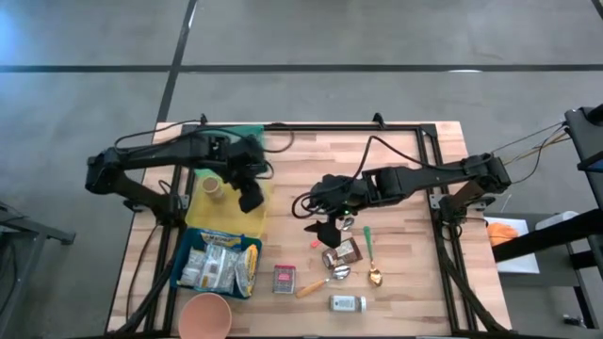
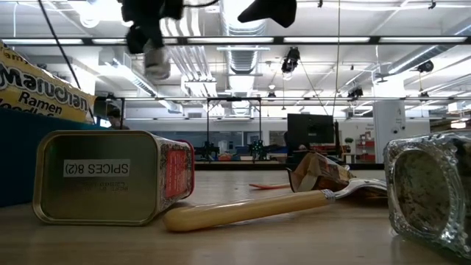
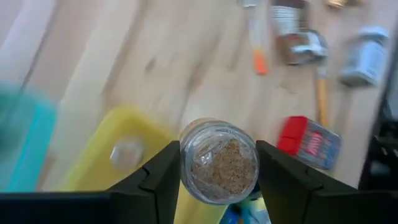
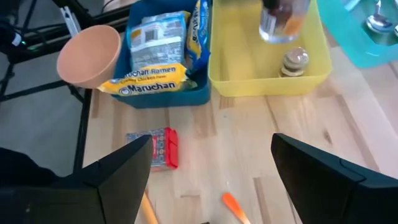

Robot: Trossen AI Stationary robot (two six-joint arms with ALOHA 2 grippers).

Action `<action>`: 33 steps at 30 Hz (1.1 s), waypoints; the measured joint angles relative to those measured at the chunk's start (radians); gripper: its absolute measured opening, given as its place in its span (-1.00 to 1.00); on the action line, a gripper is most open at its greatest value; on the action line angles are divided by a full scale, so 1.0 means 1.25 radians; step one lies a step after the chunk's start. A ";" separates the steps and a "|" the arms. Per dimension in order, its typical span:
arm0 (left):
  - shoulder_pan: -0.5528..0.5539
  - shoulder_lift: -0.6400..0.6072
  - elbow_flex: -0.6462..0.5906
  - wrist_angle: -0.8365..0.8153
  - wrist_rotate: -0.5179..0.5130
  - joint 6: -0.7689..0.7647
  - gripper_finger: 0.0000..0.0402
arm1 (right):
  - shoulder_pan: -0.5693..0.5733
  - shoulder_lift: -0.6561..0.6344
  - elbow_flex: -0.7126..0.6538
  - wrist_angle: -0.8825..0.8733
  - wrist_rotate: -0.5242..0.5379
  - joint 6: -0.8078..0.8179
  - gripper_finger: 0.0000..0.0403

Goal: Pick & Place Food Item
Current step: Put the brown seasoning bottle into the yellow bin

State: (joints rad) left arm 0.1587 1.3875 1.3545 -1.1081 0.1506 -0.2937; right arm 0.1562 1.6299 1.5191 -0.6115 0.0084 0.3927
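My left gripper (image 1: 251,196) is shut on a glass jar of brown spice (image 3: 219,162) above the yellow bin (image 1: 224,218). The right wrist view shows that jar (image 4: 283,18) over the bin (image 4: 267,78), where another small jar (image 4: 295,59) stands on the floor. My right gripper (image 1: 325,224) hangs open above the table's middle with nothing between its fingers (image 4: 124,168). In the low view both grippers show at the top, the left one (image 2: 151,37) with the jar. My left gripper pinches the glass jar by its round wall (image 3: 186,163) between the two fingers, one on each side. The fingers come from above, slanting down. The jar is lifted clear over the yellow bin, one end facing the wrist camera.
A blue bin of ramen packs (image 1: 221,264) sits nearer than the yellow one, with a pink cup (image 1: 205,315) at the near edge. A red spice tin (image 1: 285,279), a spoon (image 1: 374,273), a brown packet (image 1: 344,252) and a lying jar (image 1: 348,303) are scattered below my right gripper.
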 joint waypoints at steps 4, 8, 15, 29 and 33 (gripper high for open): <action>0.019 -0.076 -0.107 -0.005 -0.052 -0.208 -0.12 | 0.001 -0.002 -0.001 -0.010 0.018 0.003 0.62; 0.011 -0.123 -0.210 0.000 -0.096 -0.358 -0.12 | 0.001 -0.006 -0.001 -0.019 0.042 0.001 0.62; 0.012 -0.150 -0.326 0.027 -0.185 -0.462 -0.12 | 0.001 -0.015 -0.001 -0.024 0.053 -0.001 0.62; 0.012 -0.136 -0.397 0.142 -0.295 -0.407 -0.12 | -0.003 -0.024 -0.001 -0.032 0.059 0.000 0.62; 0.011 -0.107 -0.397 0.153 -0.285 -0.345 -0.12 | -0.003 -0.027 -0.001 -0.033 0.059 0.000 0.62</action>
State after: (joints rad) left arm 0.1729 1.2538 0.8581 -0.9174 -0.2058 -0.7249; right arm 0.1520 1.5964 1.5177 -0.6523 0.0819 0.3923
